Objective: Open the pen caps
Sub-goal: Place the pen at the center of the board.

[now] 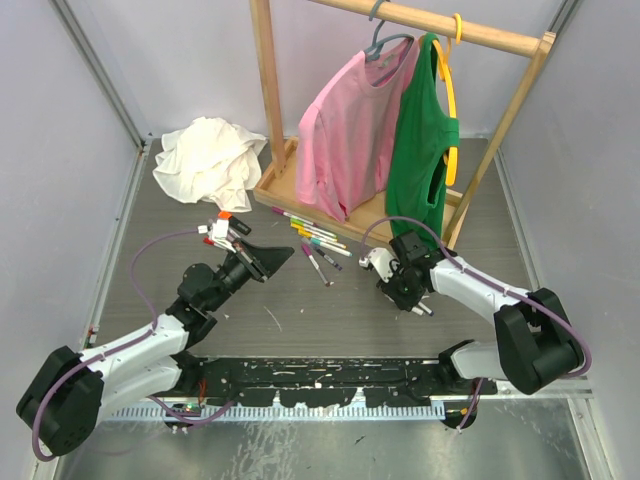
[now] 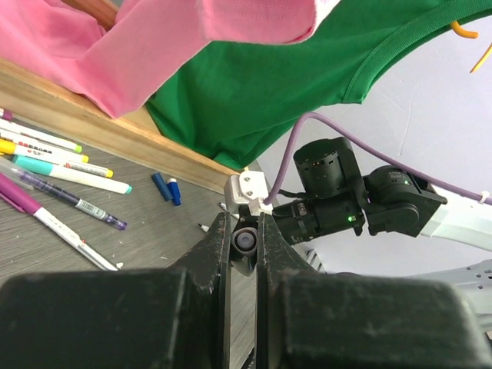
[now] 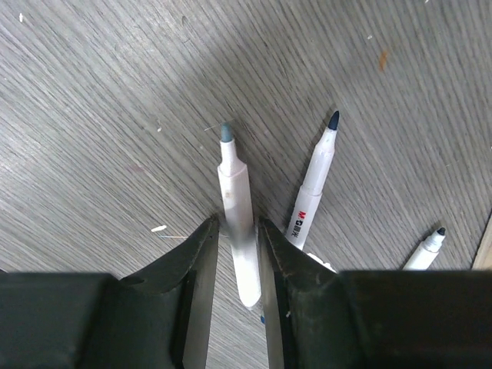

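My left gripper [image 2: 244, 223] is shut on a small greyish pen cap [image 2: 246, 243], seen end-on between its fingertips. It hovers left of centre [image 1: 280, 255], pointing at the right arm. My right gripper [image 3: 237, 223] is low over the table [image 1: 392, 275]. Its jaws stand slightly apart around an uncapped white pen [image 3: 233, 181] with a blue-grey tip, and slim gaps show on both sides. Two more uncapped pens [image 3: 315, 181] [image 3: 427, 250] lie to its right. Several capped pens [image 1: 315, 240] [image 2: 69, 173] lie in front of the rack base. Two blue caps [image 2: 165, 187] lie loose on the table.
A wooden clothes rack [image 1: 270, 100] stands at the back with a pink shirt [image 1: 345, 130] and a green top [image 1: 422, 150] hanging on it. Its base board [image 2: 92, 131] runs behind the pens. A crumpled white cloth [image 1: 208, 160] lies at the back left.
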You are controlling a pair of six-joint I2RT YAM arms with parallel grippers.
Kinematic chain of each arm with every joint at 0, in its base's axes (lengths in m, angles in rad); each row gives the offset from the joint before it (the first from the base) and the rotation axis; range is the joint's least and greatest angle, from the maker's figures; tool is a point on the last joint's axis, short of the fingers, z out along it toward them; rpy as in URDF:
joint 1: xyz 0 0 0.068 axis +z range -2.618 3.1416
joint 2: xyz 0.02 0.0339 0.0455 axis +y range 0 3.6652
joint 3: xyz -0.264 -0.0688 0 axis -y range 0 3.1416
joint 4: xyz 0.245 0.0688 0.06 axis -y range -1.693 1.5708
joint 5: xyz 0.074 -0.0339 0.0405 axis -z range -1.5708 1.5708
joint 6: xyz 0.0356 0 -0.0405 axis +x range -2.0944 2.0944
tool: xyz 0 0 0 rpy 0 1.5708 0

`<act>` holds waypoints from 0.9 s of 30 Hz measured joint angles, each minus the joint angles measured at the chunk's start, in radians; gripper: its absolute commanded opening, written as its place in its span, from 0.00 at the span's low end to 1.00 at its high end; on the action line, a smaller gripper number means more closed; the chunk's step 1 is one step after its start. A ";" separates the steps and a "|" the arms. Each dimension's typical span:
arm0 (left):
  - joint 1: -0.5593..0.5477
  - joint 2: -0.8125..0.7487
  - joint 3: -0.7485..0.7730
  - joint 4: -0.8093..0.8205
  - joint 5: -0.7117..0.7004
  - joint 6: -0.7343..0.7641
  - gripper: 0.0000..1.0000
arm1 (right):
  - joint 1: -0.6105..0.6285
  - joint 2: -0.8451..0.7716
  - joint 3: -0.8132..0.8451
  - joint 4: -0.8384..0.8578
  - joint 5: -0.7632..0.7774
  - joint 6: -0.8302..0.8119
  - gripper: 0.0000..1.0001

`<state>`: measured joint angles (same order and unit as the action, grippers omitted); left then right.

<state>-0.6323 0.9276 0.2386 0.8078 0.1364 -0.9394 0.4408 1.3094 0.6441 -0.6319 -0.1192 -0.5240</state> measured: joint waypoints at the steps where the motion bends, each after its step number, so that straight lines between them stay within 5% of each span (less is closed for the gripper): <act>1: -0.001 0.000 0.000 0.003 0.000 -0.001 0.00 | 0.000 0.000 0.000 0.001 0.000 0.000 0.34; 16: -0.021 0.000 0.000 0.004 -0.001 -0.014 0.00 | 0.000 0.044 0.034 -0.003 0.006 0.015 0.20; 22: -0.023 0.000 0.000 0.004 -0.001 -0.014 0.00 | 0.000 0.083 0.064 -0.004 0.023 0.038 0.34; 27: -0.025 0.000 0.000 0.005 -0.001 -0.014 0.00 | 0.000 0.085 0.067 0.003 0.036 0.045 0.29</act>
<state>-0.6575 0.9272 0.2386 0.8124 0.1352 -0.9531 0.4412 1.3945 0.7109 -0.6292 -0.0834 -0.4786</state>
